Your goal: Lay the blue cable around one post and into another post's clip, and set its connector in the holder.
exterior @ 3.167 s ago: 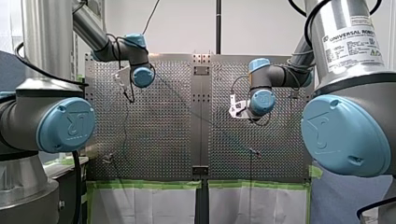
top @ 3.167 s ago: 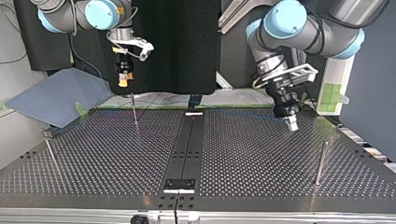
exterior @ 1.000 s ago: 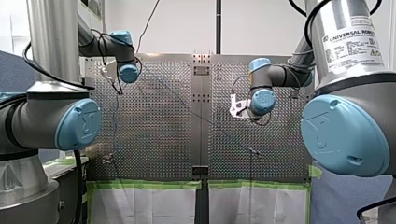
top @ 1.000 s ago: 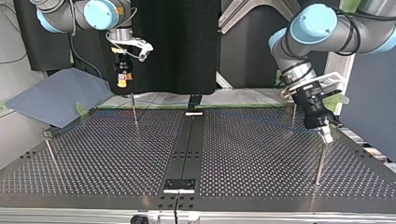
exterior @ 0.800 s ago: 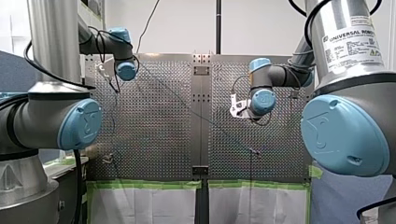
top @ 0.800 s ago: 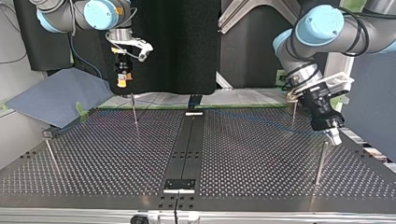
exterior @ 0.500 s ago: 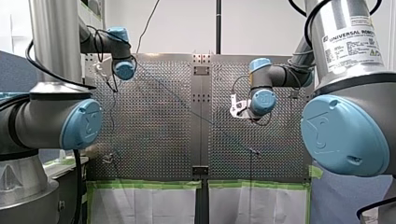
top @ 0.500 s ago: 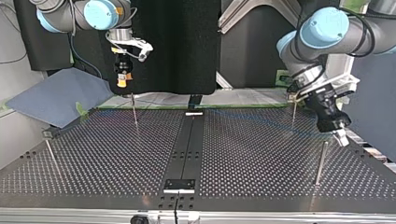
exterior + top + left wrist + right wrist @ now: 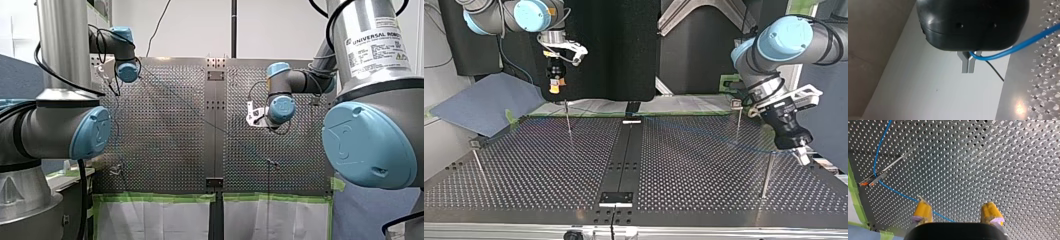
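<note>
Surface inspected: perforated metal table, two plates joined by a dark centre strip running from 6 to 12 o'clock in the top view.

Fixtures standing on it, top view, all thin and upright:
- post at 10 o'clock
- second post at 9 o'clock
- third post at 2 o'clock
- fourth post at 3 o'clock

On the strip: a small block at 6 o'clock, another at 12 o'clock. Green tape borders the 12 o'clock edge.
</note>
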{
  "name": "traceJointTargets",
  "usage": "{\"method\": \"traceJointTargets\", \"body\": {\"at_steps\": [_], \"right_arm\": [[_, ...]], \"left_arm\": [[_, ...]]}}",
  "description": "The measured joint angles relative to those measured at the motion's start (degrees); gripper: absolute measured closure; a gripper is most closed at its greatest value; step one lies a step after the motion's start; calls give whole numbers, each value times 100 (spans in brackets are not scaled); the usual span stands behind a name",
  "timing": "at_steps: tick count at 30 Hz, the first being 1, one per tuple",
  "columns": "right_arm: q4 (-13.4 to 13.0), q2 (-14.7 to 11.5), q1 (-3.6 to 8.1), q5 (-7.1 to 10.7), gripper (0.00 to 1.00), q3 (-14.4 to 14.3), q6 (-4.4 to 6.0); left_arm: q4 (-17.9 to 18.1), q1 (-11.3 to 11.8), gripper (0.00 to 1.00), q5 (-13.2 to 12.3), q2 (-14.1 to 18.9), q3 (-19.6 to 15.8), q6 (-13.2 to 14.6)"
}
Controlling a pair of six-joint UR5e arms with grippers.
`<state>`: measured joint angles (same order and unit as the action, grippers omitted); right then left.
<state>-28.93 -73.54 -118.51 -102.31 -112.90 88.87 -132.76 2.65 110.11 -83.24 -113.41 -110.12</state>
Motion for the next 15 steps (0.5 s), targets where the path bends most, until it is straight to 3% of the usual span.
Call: {"method": "traceJointTargets", "body": {"at_steps": [6,15], "right_arm": [[0,0,1,0,0,0,-1],[0,1,0,0,0,-3,-8]], "left_arm": [[-142,33,100,-186,-133,137,8],[-298,159,100,-225,-185,320,-2]]}}
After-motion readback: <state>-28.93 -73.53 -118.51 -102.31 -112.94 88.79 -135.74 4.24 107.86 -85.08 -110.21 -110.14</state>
